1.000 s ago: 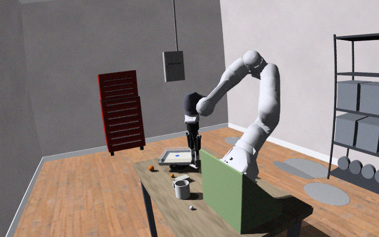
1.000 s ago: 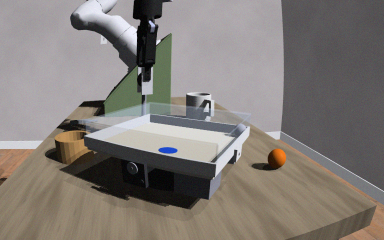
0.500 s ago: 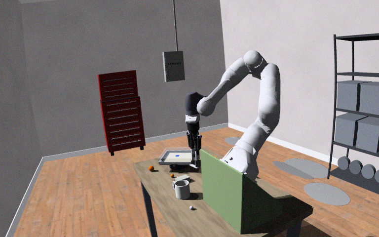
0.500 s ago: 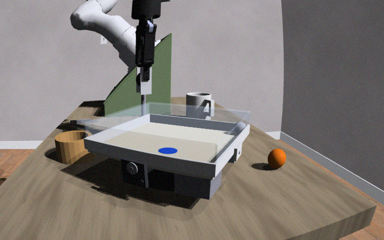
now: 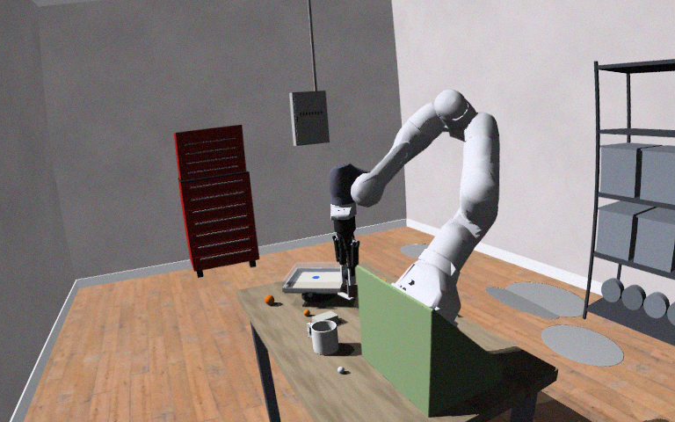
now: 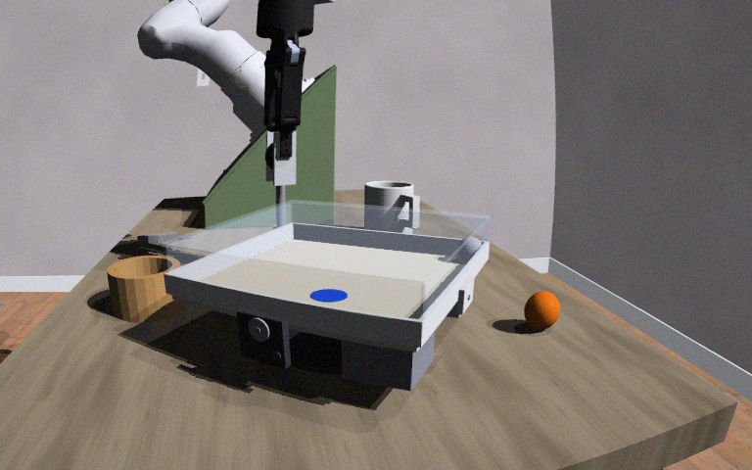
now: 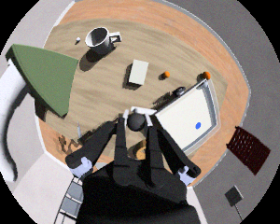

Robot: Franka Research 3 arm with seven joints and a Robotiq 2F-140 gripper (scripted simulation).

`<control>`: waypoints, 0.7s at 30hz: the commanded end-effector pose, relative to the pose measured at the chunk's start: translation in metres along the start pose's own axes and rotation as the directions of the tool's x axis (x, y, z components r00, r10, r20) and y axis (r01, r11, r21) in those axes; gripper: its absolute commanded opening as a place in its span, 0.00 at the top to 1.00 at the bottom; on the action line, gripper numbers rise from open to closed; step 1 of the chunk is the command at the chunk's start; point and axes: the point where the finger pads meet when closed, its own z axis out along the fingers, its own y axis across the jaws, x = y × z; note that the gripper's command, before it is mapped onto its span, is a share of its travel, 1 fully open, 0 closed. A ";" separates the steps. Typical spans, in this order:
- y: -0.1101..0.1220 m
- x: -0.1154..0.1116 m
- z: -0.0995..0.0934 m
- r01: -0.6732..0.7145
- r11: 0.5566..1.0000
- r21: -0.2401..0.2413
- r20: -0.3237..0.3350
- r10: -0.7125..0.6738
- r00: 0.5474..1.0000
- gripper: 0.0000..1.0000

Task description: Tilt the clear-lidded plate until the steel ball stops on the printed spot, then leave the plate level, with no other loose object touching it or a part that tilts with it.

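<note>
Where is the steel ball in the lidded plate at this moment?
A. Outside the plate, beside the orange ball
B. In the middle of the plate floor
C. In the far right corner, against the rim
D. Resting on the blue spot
C. In the exterior view the steel ball sits in the far right corner of the plate, against the rim, well away from the blue spot, which lies bare near the front edge.

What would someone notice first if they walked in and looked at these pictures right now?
Probably the white plate under its clear lid, raised on a tilt mount mid-table, with a blue spot near its front edge and the steel ball away in the far right corner. Next, the black gripper reaching straight down behind it, shut on a thin upright handle. A bright orange ball sits loose to the plate's right.
</note>
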 end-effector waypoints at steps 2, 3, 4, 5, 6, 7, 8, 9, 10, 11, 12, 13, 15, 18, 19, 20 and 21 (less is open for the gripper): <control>0.000 -0.004 0.000 0.000 1.000 0.002 0.006 0.000 1.000 1.00; 0.000 -0.004 0.000 0.000 1.000 0.002 0.006 0.000 1.000 1.00; 0.001 -0.004 0.000 0.000 1.000 0.002 0.006 0.000 1.000 1.00; 0.001 -0.004 0.000 0.000 1.000 0.002 0.006 0.000 1.000 1.00; 0.001 -0.004 0.000 0.000 1.000 0.002 0.006 0.000 1.000 1.00; 0.001 -0.004 0.000 0.000 1.000 0.002 0.006 0.000 1.000 1.00; 0.001 -0.004 0.000 0.000 1.000 0.002 0.006 0.000 1.000 1.00; 0.001 -0.004 0.000 0.000 1.000 0.002 0.006 0.000 1.000 1.00; 0.001 -0.004 0.000 0.000 1.000 0.002 0.006 0.000 1.000 1.00; 0.001 -0.004 0.000 0.000 1.000 0.002 0.006 0.000 1.000 1.00; 0.001 -0.004 0.000 0.000 1.000 0.002 0.006 0.000 1.000 1.00; 0.001 -0.004 0.000 0.000 1.000 0.002 0.006 0.000 1.000 1.00; 0.001 -0.004 -0.001 0.000 1.000 0.002 0.006 0.000 1.000 1.00; 0.001 -0.004 -0.001 0.000 1.000 0.002 0.006 0.000 1.000 1.00; 0.001 -0.004 -0.001 0.000 1.000 0.002 0.006 0.000 1.000 1.00; 0.001 -0.004 -0.001 0.000 1.000 0.002 0.006 0.000 1.000 1.00; 0.001 -0.004 -0.001 0.000 1.000 0.002 0.006 0.000 1.000 1.00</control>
